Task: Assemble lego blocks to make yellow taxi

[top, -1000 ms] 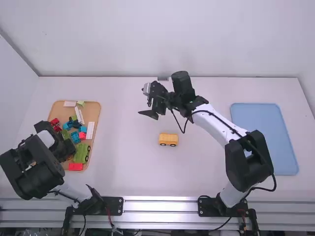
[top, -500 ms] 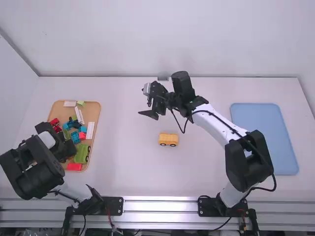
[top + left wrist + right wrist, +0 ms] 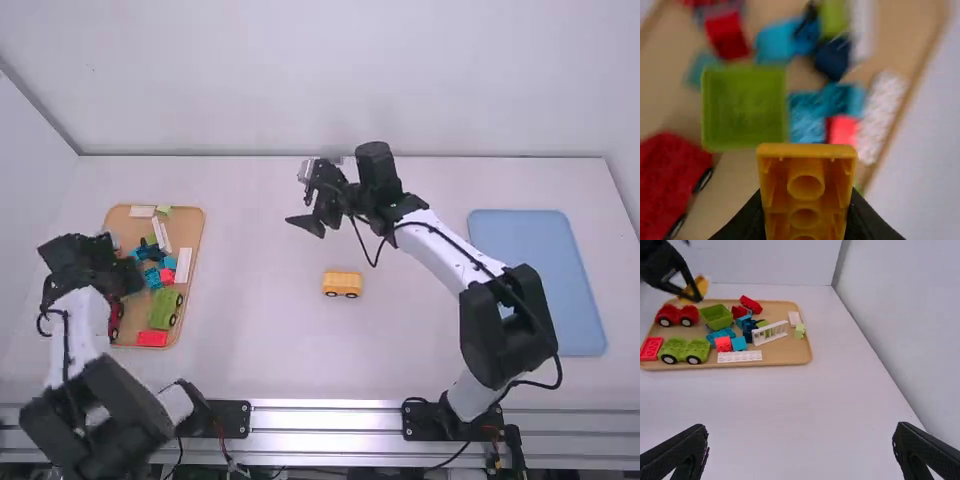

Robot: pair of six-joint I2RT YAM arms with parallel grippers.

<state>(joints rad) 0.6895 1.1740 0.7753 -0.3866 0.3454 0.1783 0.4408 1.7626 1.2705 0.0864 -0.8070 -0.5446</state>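
Above the left part of the wooden tray, my left gripper [image 3: 125, 274] is raised. In the left wrist view my left gripper [image 3: 806, 212] is shut on a yellow block [image 3: 805, 172] with round hollows facing the camera. That yellow block [image 3: 701, 286] also shows between its fingers in the right wrist view. A yellow car body [image 3: 342, 283] with black wheels stands alone mid-table. Farther back than this body, my right gripper [image 3: 312, 222] hangs over the table. In the right wrist view my right gripper [image 3: 800, 442] is open with nothing between its fingers.
The wooden tray [image 3: 190, 309] at the left holds green and red wheeled bases, a green bin [image 3: 716, 317], white pieces and several small coloured blocks. A blue tray [image 3: 540, 285] lies at the right. Walls stand behind and left of the table.
My left arm has swung farther from its base and straightened, uncovering a red wheeled base on the tray. My right gripper has shifted slightly to the right.
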